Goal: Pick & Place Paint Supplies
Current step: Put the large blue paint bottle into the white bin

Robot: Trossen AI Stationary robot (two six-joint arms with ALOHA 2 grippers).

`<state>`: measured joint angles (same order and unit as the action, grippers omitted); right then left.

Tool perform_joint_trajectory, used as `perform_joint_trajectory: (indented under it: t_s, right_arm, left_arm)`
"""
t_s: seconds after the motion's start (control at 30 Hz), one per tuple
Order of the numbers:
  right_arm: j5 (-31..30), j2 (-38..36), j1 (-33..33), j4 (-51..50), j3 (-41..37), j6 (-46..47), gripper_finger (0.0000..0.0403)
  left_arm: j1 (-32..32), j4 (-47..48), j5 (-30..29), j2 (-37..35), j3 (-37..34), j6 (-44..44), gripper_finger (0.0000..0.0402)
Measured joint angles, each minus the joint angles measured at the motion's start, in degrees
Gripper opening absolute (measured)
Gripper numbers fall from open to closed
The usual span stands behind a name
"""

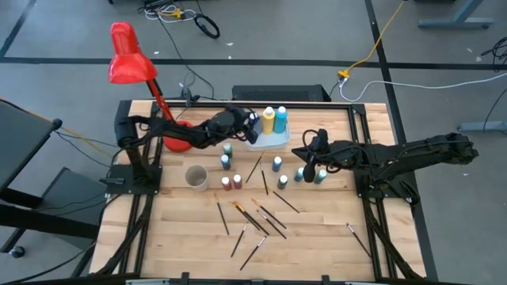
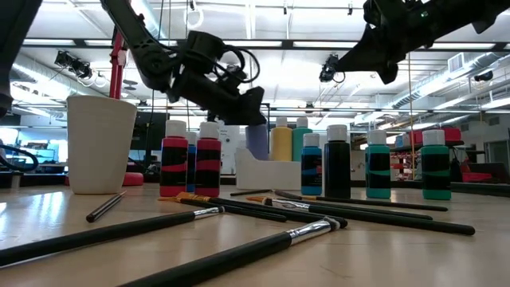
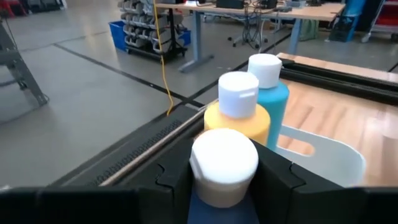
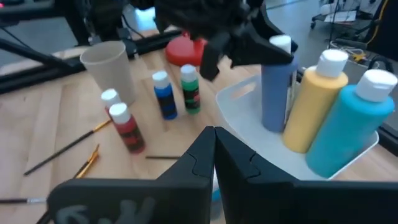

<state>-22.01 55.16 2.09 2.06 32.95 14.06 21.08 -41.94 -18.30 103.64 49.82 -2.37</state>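
Left gripper clamping blue paint bottle inside white tray, beside yellow bottle. Right gripper hovering closed, empty, near tray.

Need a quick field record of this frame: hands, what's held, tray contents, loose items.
left hand: closed on the periwinkle bottle, at the white tray
right hand: shut, empty, over table centre-right
tray contents: yellow bottle, teal bottle, periwinkle bottle going in or just set down; cannot tell
loose bottles: red, blue, green, others near the right hand
brushes: scattered on the table's front half
cup: upright, left of centre
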Motion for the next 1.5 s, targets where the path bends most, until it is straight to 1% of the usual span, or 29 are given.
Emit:
perform_joint_trajectory:
  t_s: [0.13, 0.23, 0.33, 0.53, 0.63, 0.73, 0.87, 1.0, 1.2, 1.4, 1.5]
  right_arm:
    - [1.01, 0.00, -0.02, 2.27, 0.00, 0.01, 0.0013]
    - [0.86, 0.02, 0.00, 3.51, 0.00, 0.02, 0.0013]
    - [0.54, 0.00, -0.02, 4.25, -0.01, 0.00, 0.0013]
    - [0.53, 0.00, -0.02, 5.16, 0.00, 0.00, 0.0013]
    - [0.53, 0.00, -0.02, 5.32, 0.00, 0.00, 0.0013]
    - [0.51, 0.00, -0.02, 5.84, 0.00, 0.00, 0.0013]
    - [0.50, 0.00, -0.02, 6.78, 0.00, 0.00, 0.0013]
    - [0.50, 0.00, -0.02, 7.06, 0.00, 0.00, 0.0013]
    - [0.49, 0.00, -0.02, 7.11, -0.02, 0.00, 0.0013]
    - [0.49, 0.00, -0.02, 7.13, 0.00, 0.00, 0.0013]
    - [0.49, 0.00, -0.02, 7.13, 0.00, 0.00, 0.0013]
  left_arm:
    - [0.24, 0.93, -0.14, 1.59, 2.54, 1.29, 0.0131]
    - [0.45, 3.43, -0.55, 1.59, 3.76, 1.25, 0.0142]
    - [0.90, 3.75, -1.29, 1.57, 3.87, 1.28, 0.0149]
    - [2.19, 4.51, -1.14, 1.48, 3.87, 1.12, 0.0140]
    - [3.07, 4.50, 1.59, 1.46, 3.87, 1.17, 0.0141]
    - [3.56, 4.57, 4.49, 1.46, 3.87, 0.02, 0.0152]
    - [3.52, 4.71, 4.69, 1.46, 3.87, -0.25, 0.0162]
    - [3.52, 4.71, 4.61, 1.46, 3.87, -0.22, 0.0158]
    - [3.50, 3.24, 4.15, 1.50, 3.74, -0.37, 0.0126]
    - [3.70, 0.96, 4.14, 1.57, 3.74, -1.01, 0.0127]
    - [3.78, 0.83, 3.91, 1.57, 3.74, -1.77, 0.0146]
